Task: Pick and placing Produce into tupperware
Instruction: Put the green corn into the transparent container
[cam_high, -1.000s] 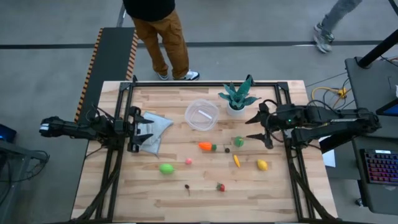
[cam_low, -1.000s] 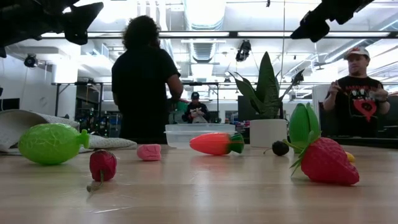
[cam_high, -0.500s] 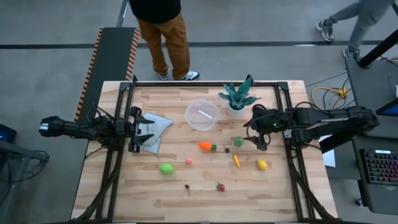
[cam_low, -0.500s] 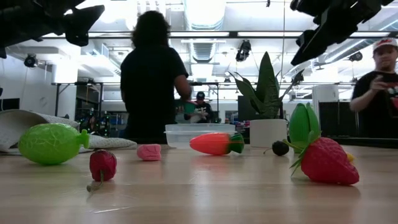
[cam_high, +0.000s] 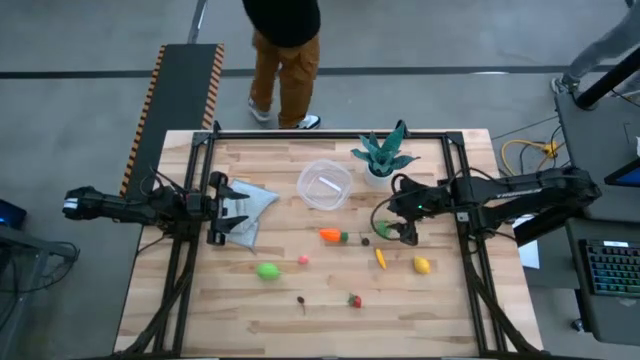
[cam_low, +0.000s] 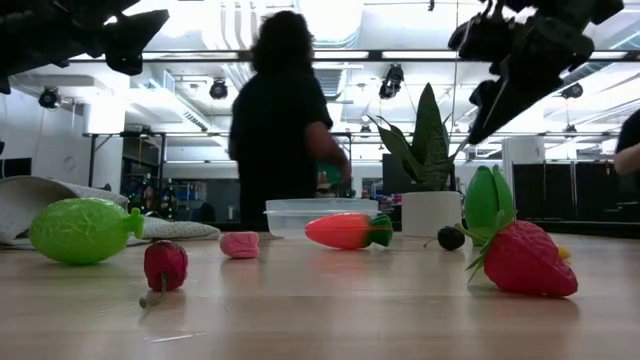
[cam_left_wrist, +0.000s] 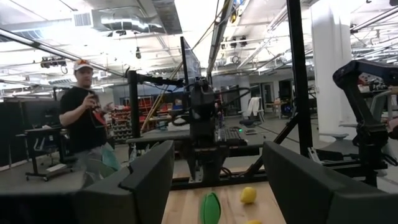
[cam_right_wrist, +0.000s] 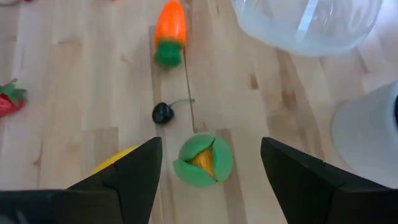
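Note:
The produce lies loose on the wooden table: an orange carrot (cam_high: 330, 236), a green piece with an orange middle (cam_high: 384, 228), a dark bit (cam_high: 365, 241), a lemon (cam_high: 422, 265), a lime (cam_high: 267, 270), a pink bit (cam_high: 303, 259) and a strawberry (cam_high: 354, 300). The clear round bowl (cam_high: 325, 185) stands at the far middle. My right gripper (cam_high: 393, 212) is open, in the air above the green piece (cam_right_wrist: 202, 160), which shows between its fingers without touching them. My left gripper (cam_high: 232, 208) is open and empty over the pale cloth (cam_high: 248, 212) at the left.
A teal potted plant (cam_high: 382, 160) stands just right of the bowl, close to my right arm. A yellow-orange piece (cam_high: 380, 258) and a second dark bit (cam_high: 301, 299) lie nearer the front. A person (cam_high: 285, 50) stands behind the far edge.
My right gripper has gone down, from beside the plant to above the green piece, staying open. The person behind the far edge has walked to the right. The produce has kept still.

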